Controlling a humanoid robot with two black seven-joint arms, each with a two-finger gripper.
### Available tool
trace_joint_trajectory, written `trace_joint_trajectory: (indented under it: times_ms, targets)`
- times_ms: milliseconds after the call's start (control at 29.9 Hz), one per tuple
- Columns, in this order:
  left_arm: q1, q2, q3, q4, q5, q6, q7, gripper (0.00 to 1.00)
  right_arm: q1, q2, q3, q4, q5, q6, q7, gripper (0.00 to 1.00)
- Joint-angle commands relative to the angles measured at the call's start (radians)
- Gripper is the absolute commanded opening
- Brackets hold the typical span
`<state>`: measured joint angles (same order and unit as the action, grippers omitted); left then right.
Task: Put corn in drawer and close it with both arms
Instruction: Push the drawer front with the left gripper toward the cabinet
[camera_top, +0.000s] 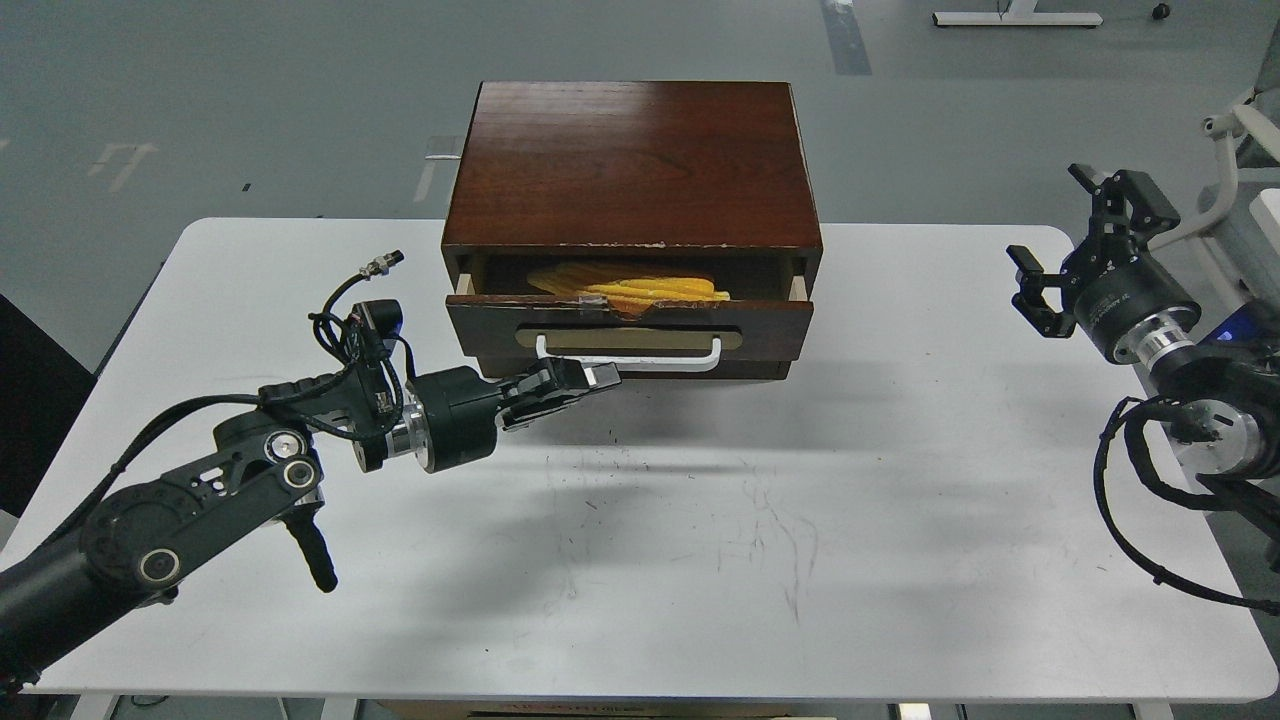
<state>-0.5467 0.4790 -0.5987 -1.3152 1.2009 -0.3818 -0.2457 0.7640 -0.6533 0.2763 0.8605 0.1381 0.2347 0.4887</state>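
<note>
The dark brown drawer (630, 325) with its white bar handle (628, 352) sticks a little way out of the wooden cabinet (632, 165). The yellow corn (632, 287) lies inside it, and only its top shows through the narrow gap. My left gripper (590, 380) is shut, fingers together, and its tip is against the drawer front just below the left part of the handle. My right gripper (1075, 235) is open and empty, held above the table's right edge, far from the cabinet.
The white table (700, 540) carries the cabinet at its back middle. Black cables (350, 325) loop above my left wrist. A white frame (1240, 130) stands beyond the table's right edge.
</note>
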Motion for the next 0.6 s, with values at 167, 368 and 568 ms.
trace_joint_trajectory:
  times_ms: [167, 368, 568]
  targets:
    - [-0.007, -0.023, -0.006, 0.048, 0.000, 0.010, 0.000, 0.00, -0.009, 0.001, 0.001, 0.003, 0.000, 0.000, 0.000, 1.00]
    - [-0.009, -0.036, -0.007, 0.085, 0.000, 0.021, -0.001, 0.00, -0.009, 0.000, 0.001, 0.003, 0.000, 0.000, 0.000, 1.00]
    - [-0.022, -0.052, -0.007, 0.109, 0.000, 0.047, -0.001, 0.00, -0.012, 0.000, 0.001, 0.002, 0.000, 0.000, 0.000, 1.00]
